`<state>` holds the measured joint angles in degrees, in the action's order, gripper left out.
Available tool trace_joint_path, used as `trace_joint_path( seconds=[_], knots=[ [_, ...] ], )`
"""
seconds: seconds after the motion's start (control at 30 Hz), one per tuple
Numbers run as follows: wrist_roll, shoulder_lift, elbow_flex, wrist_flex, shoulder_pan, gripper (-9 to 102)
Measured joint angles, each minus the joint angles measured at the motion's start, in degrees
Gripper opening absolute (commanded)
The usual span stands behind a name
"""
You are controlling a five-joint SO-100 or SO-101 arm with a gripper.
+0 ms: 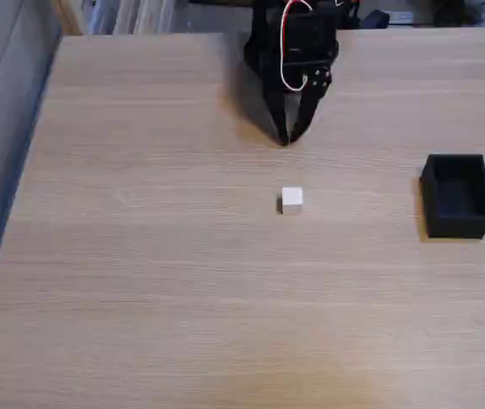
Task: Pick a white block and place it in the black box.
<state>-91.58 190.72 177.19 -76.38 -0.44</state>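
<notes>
We are seeing the arm (297,38) reaching in from the top edge in the fixed view, gripper (287,139) pointing down, fingertips meeting, red and white wires looping over the wrist.

**Light wood table with a cube and a box**

The table (165,290) in the fixed view has a pale wood-grain top, its left edge running at a slant beside a grey floor strip. The white block (291,200) sits alone near the middle of the surface. The black box (457,196), open-topped, rests close to the right edge, well apart from the block.
</notes>
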Motion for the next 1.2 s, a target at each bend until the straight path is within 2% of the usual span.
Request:
trace_joint_path(
  seconds=[0.4,1.2],
  knots=[
    [-2.64,0.0,0.0,0.0,-1.58,0],
    [-2.9,0.0,0.0,0.0,1.41,0]
  ],
)
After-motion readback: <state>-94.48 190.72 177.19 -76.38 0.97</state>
